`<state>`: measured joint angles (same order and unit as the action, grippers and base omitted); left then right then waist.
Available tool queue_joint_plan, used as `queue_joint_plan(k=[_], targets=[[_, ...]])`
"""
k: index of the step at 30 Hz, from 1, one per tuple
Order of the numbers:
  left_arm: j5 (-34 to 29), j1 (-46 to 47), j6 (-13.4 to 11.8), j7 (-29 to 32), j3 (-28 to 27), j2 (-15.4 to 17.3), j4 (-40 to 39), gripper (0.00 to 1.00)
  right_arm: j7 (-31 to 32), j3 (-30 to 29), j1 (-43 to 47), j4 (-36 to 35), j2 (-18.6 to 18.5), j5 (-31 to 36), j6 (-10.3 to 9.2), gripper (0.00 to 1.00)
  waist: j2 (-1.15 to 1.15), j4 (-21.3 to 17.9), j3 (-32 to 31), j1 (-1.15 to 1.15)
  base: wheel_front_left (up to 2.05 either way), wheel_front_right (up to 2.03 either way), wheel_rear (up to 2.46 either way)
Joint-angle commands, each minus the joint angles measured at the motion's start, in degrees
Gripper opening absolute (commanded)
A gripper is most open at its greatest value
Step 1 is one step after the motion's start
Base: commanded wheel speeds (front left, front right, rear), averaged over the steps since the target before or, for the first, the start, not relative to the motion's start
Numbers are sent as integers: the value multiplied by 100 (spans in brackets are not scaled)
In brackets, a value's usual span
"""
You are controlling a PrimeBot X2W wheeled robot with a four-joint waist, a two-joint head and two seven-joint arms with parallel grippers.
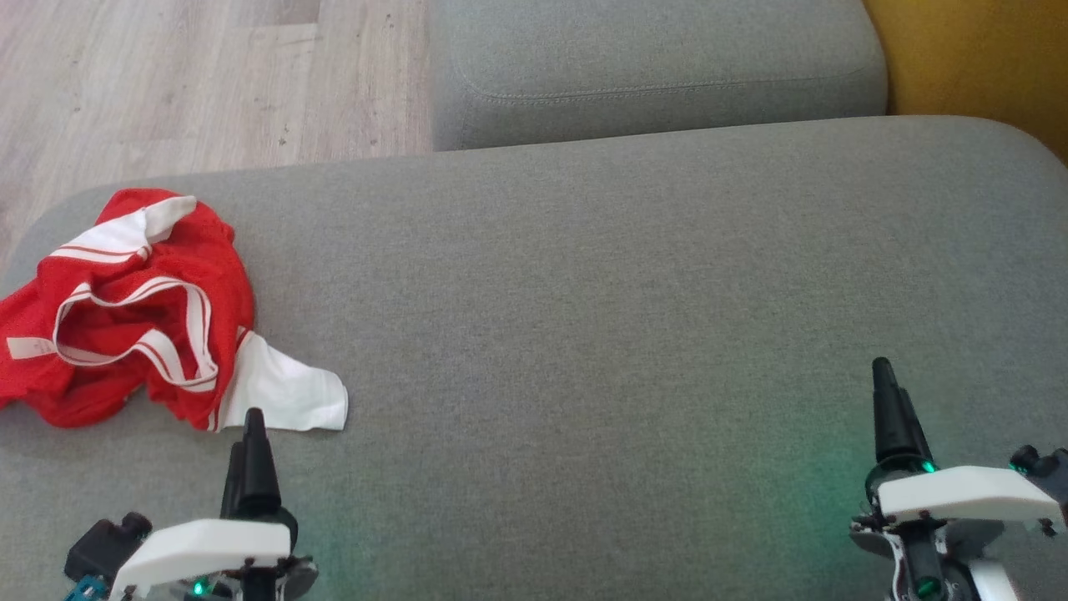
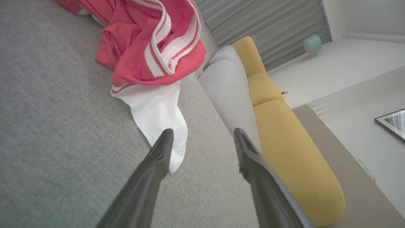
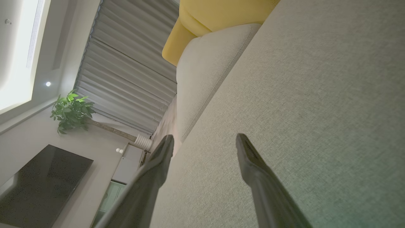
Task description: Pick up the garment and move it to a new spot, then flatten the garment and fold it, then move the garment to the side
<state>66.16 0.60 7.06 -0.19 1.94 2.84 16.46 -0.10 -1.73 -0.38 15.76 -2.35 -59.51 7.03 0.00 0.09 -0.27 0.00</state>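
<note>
A crumpled red garment (image 1: 125,309) with white stripes and a white sleeve end lies at the left of the grey sofa seat (image 1: 626,317). My left gripper (image 1: 250,430) stands open just short of that white sleeve. In the left wrist view the garment (image 2: 152,53) bunches at the top, its white sleeve reaching down to the left fingertip (image 2: 166,139) of the left gripper (image 2: 202,136). My right gripper (image 1: 886,376) is at the lower right over bare cushion, far from the garment. In the right wrist view the right gripper (image 3: 204,141) is open and holds nothing.
A second grey cushion (image 1: 659,67) sits behind the seat, with a yellow cushion (image 1: 976,58) at the far right. Wooden floor (image 1: 167,83) lies beyond the seat's left and far edge. The garment hangs close to the seat's left edge.
</note>
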Motion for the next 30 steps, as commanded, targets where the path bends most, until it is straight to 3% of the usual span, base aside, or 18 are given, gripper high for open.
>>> queue_joint_plan(k=[1, 30], targets=[[-221, 106, 14, -82, -19, 104, -202, 100, -84, 103, -103, -230, -75, 241, 16, 100, 0, -1, -4, 0, 0, 0, 0], [-2445, 46, 23, -570, 279, 255, 0, 100, -574, 832, -71, -250, -118, 2562, 26, 100, 0, 31, -61, 0, 0, 0, 0]])
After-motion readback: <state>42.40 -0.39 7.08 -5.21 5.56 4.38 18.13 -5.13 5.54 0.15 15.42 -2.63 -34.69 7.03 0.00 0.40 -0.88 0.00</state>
